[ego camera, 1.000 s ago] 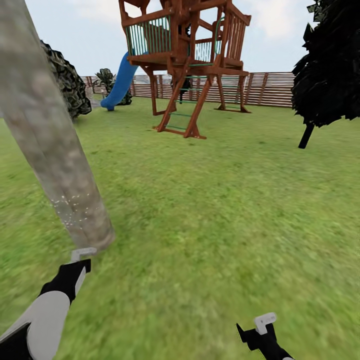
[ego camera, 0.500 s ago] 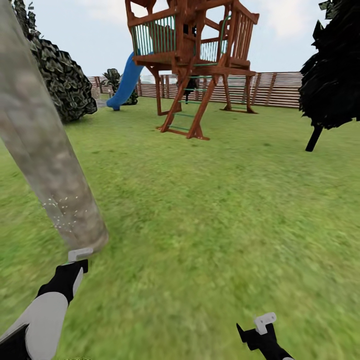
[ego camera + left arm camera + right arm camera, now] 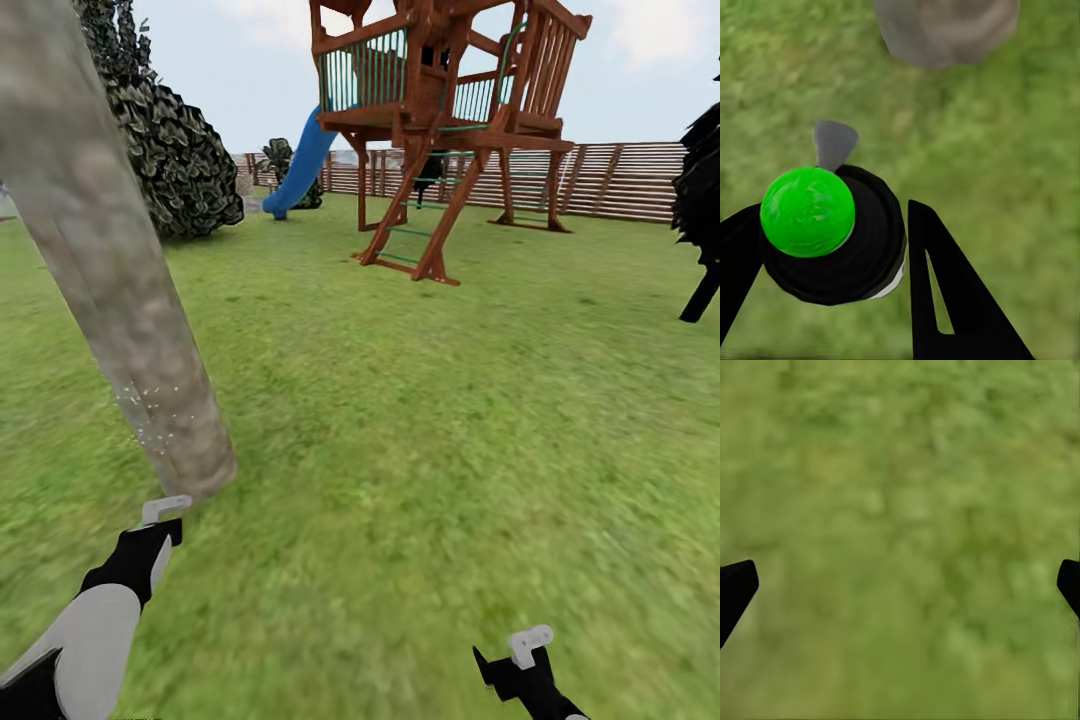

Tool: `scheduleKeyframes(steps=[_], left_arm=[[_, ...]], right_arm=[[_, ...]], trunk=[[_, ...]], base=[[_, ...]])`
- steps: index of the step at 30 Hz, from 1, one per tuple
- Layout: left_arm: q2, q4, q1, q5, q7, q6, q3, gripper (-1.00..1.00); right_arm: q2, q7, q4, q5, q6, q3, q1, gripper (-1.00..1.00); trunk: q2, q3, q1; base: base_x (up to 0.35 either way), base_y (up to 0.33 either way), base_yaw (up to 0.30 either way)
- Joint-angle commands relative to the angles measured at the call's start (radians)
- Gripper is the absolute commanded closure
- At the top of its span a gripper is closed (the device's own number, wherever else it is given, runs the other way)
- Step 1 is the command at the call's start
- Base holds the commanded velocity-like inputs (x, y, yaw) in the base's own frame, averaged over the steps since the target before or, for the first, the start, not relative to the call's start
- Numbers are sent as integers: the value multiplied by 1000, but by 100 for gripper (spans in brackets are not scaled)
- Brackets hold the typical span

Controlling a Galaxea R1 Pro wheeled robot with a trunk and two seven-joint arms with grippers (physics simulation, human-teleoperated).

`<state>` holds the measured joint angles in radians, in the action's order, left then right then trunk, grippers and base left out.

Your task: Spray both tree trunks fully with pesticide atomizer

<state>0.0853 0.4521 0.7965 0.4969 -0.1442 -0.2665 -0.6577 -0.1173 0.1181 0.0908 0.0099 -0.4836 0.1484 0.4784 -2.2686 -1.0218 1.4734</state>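
The pesticide atomizer (image 3: 832, 236), a small black bottle whose top shows bright green in the left wrist view, sits clamped between the two black fingers (image 3: 952, 292) of the left end effector (image 3: 160, 512), low on the near left of the scene. Just beyond it rises one tree trunk (image 3: 110, 270), a thick mottled grey-brown column leaning up to the left, with a scatter of fine white pesticide (image 3: 150, 415) specks on its lower part. The right end effector (image 3: 525, 645) hangs at the near right over the lawn (image 3: 430, 420), its two fingertips (image 3: 735, 589) spread wide apart with nothing between them. Far back stand one wooden playhouse (image 3: 450, 110) with one blue slide (image 3: 300, 165), a slatted fence (image 3: 620, 180), a dark leafy bush (image 3: 175, 150) at the left and one near-black tree (image 3: 705, 210) at the right edge.
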Motion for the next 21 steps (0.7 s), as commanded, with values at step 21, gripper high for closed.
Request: scheduleKeyframes(steps=[21], left_arm=[[-1, -2, 1, 7, -2, -2, -6, 100]], right_arm=[[-1, 1, -2, 1, -3, 2, 0, -100]], trunk=[[0, -1, 0]], base=[[152, -233, 122]])
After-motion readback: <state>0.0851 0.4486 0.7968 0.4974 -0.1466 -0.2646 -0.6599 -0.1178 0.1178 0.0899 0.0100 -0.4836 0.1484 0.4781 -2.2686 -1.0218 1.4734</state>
